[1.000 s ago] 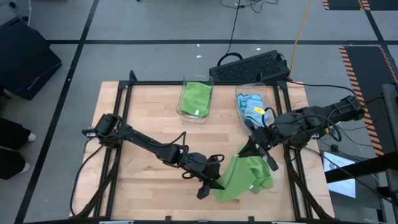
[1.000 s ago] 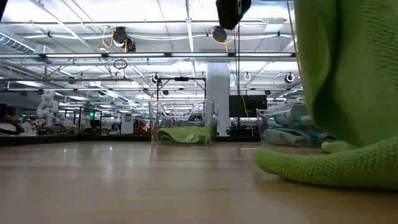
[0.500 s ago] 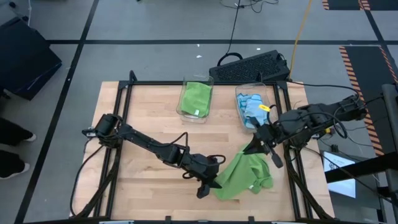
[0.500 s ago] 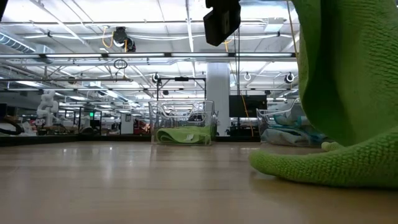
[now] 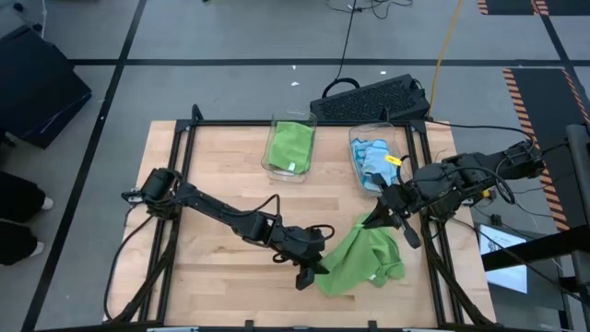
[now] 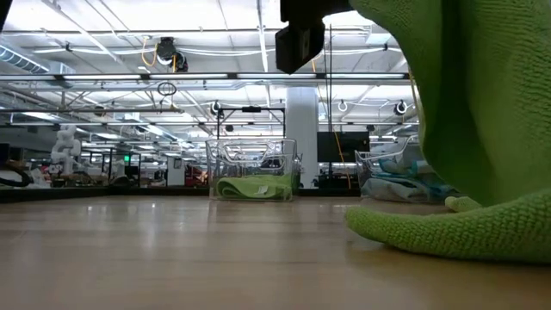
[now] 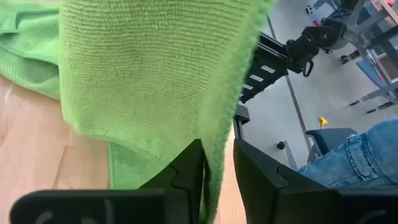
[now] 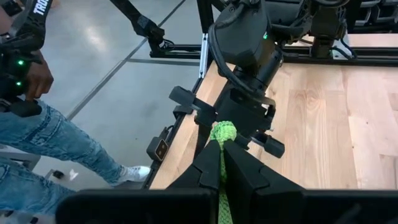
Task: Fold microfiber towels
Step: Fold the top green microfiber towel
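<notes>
Lime green towel [image 5: 361, 261] bunched, part lifted | left fingers [image 5: 313, 268] parted around edge | right fingers [image 5: 376, 219] pinch corner

Two dark, slim multi-joint arms with black looping cables, each tipped by a black two-finger tool [image 5: 311, 270].

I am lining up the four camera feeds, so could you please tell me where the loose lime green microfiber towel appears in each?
High view: lime green microfiber towel, near edge, right of centre.
Low view: fills the right side.
Left wrist view: draped across the top, edge between parted fingers.
Right wrist view: bunched corner between fingers.
Shared landmark: light wooden table.
</notes>
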